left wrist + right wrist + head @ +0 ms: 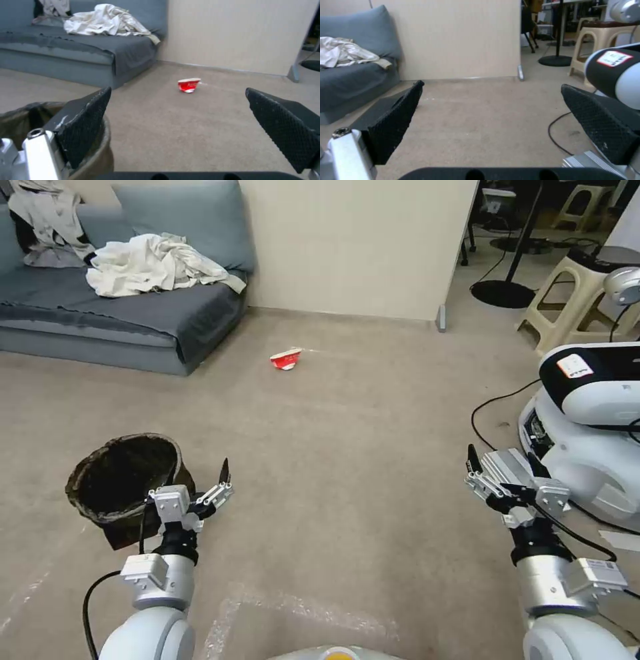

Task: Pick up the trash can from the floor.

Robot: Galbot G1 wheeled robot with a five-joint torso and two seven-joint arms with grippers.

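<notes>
The trash can [125, 481] is standing upright on the floor [347, 460], lower than the left tool and off to its left. That tool is hanging wide open, holding nothing. The right tool [503, 477] is waiting open, well apart.

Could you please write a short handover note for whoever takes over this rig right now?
Left gripper: open, holding nothing, above and short of the trash can.
Right gripper: open, holding nothing, out over the floor on the right.
Trash can: upright on the floor, front left of the robot, bag folded over the rim.
Done: nothing yet.
Left: bring the left gripper to the can, grasp and lift it.
</notes>
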